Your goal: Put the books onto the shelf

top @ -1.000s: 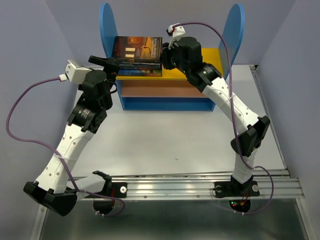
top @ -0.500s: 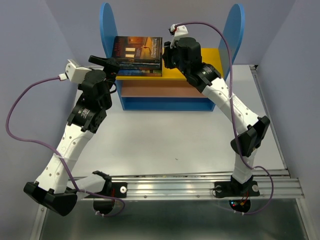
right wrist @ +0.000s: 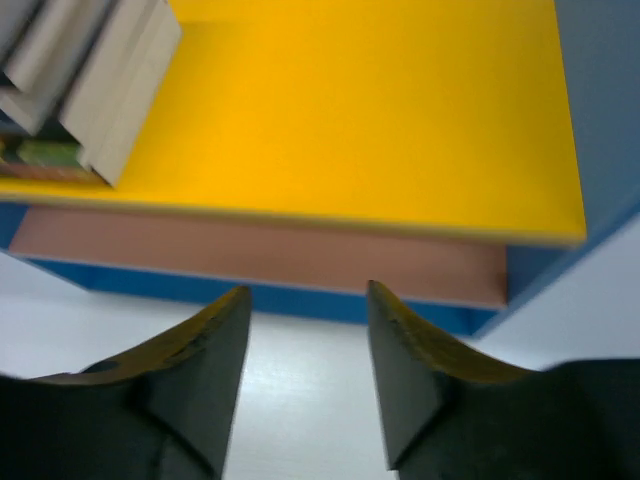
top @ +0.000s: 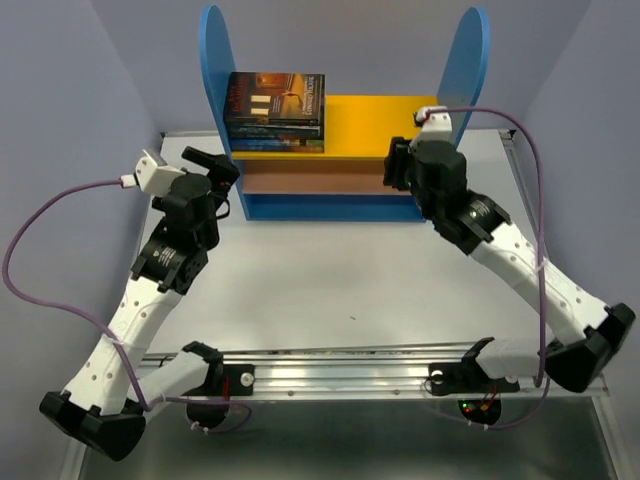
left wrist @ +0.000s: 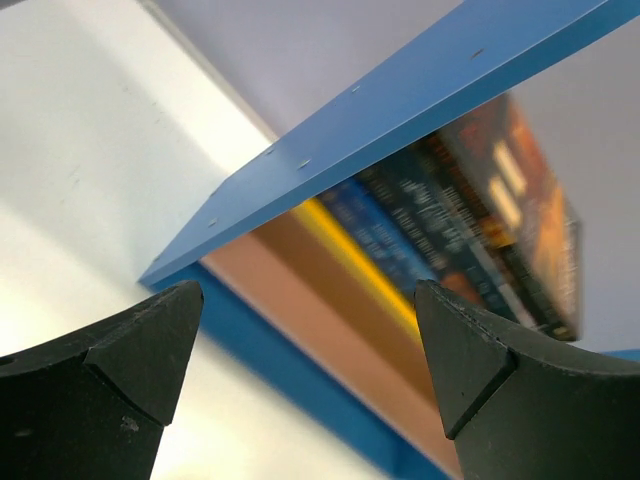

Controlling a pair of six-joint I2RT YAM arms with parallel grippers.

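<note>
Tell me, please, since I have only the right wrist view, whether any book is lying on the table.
Observer: None shows on the table in the top view; the books lie flat in one stack on the yellow board.
Operator: Where on the board does the stack sit?
Observer: At its left end, next to the left panel.
Operator: And what is the left gripper doing?
Observer: The left gripper hangs open and empty near that panel's front edge.
</note>
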